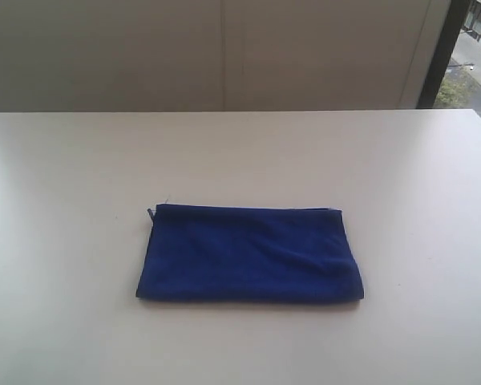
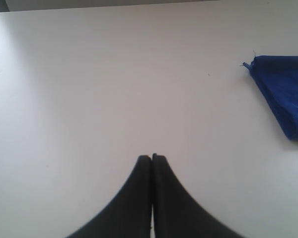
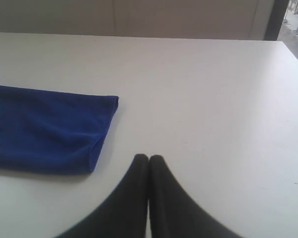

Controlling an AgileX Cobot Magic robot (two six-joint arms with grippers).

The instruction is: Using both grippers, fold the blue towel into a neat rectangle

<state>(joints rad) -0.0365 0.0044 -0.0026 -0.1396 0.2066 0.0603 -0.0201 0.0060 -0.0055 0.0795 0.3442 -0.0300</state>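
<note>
Black left fingers (image 2: 139,183), right fingers (image 3: 136,183) pressed together, empty — blue towel (image 1: 248,253) folded on table (image 1: 401,176), apparently untouched.

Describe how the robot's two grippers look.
Only the wrist views show them. The left gripper appears as two plain black fingers, narrow and rounded at the tips and flaring wider toward the base. The right gripper looks the same. No markings or cables are in view, and the exterior view shows no arm.
</note>
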